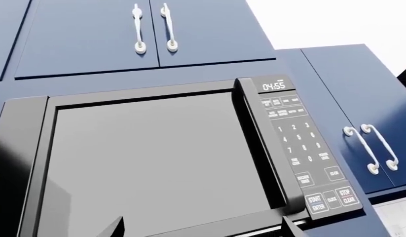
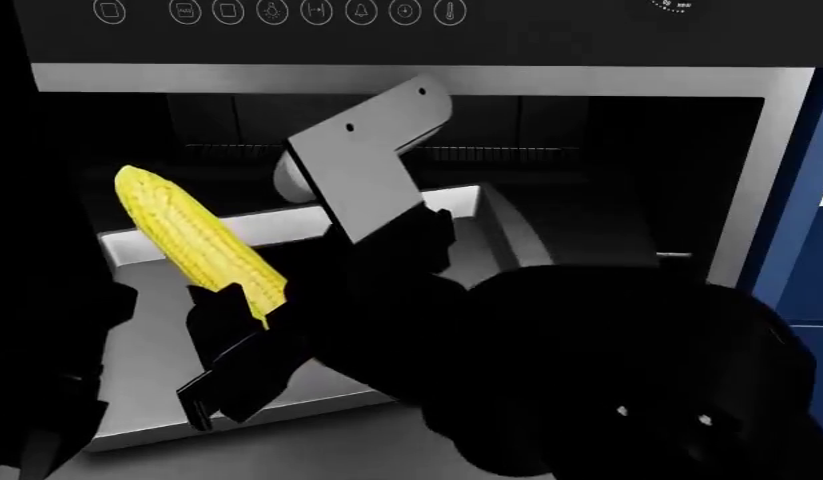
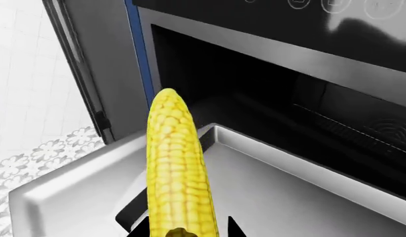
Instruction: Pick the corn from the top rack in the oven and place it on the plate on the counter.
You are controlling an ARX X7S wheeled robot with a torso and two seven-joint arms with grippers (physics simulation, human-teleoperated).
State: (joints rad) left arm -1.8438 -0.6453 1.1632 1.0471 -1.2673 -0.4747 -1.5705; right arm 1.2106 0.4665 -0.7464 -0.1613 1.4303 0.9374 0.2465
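Left wrist view. Item: microwave (image 1: 163, 158), black, door closed, keypad strip (image 1: 301, 158) with lit clock. Set among navy cabinets (image 1: 91, 34) with pale handles. Two dark tips at the picture's lower edge are probably the left fingers (image 1: 203, 228); if so they stand well apart with nothing between them. No task item in this view.

Head view. Item: the oven (image 2: 785, 170), open, steel frame, black control strip with white icons above. Item: light grey rimmed tray (image 2: 151, 350), drawn forward at the cavity mouth. Item: the corn (image 2: 198, 245), bright yellow, tilted, tapered end up and toward the left, raised clear of the tray. Item: right fingers (image 2: 244, 330), black, closed on the cob's lower end. The arm's dark bulk fills the lower right. The plate and the desk are not in view.

Right wrist view. Item: the corn (image 3: 177, 168), seen end-on along its length, its base seated between the two dark finger tips (image 3: 232, 228), its tip pointing toward the oven cavity (image 3: 269, 98). Tray surface (image 3: 288, 197) lies below it, apart. Patterned wall tile (image 3: 31, 163) beside the oven frame.

Step in hand, as judged: the pick is made and the cob is lifted; the carry is not yet done. Next move calls for drawing the arm back clear of the frame, turning until the plate is found, then lowering the cob onto it before letting go.
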